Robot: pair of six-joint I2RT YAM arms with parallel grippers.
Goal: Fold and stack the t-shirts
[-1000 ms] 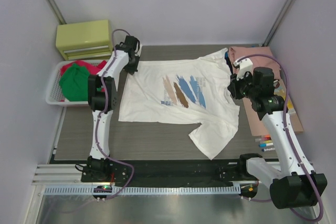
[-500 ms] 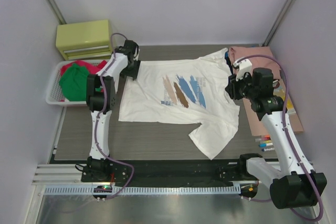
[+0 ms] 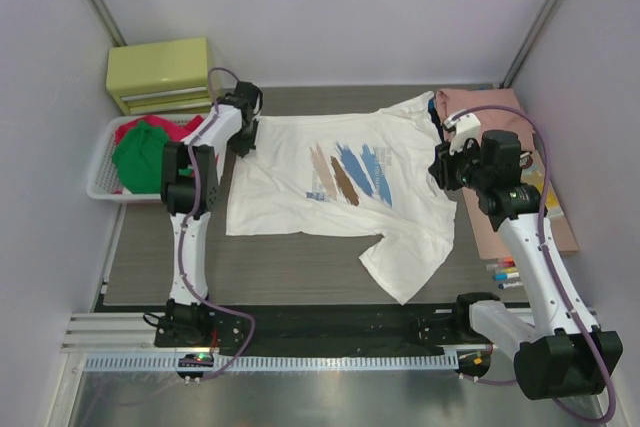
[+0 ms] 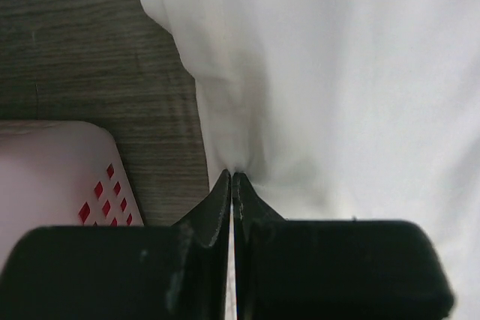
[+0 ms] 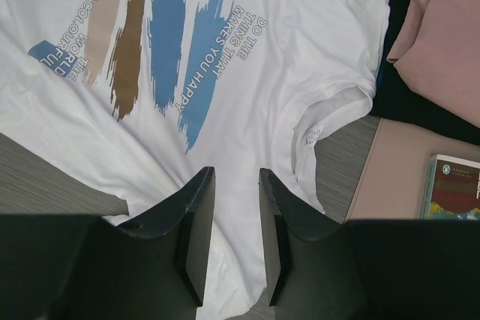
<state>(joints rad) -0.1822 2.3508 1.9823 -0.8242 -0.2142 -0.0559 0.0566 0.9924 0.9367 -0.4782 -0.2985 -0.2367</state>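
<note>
White shirt spread on the worktop.
My left jaws pinch its far-left edge; my right jaws hang parted over its right side, empty.

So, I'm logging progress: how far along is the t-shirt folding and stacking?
Done, seemingly: a salmon-pink shirt lies folded at the far right. In hand: the white printed t-shirt is spread flat, unfolded, the left pincer shut on its edge, the right pincer open above it. Left: the red shirt and green shirt in the basket.
</note>
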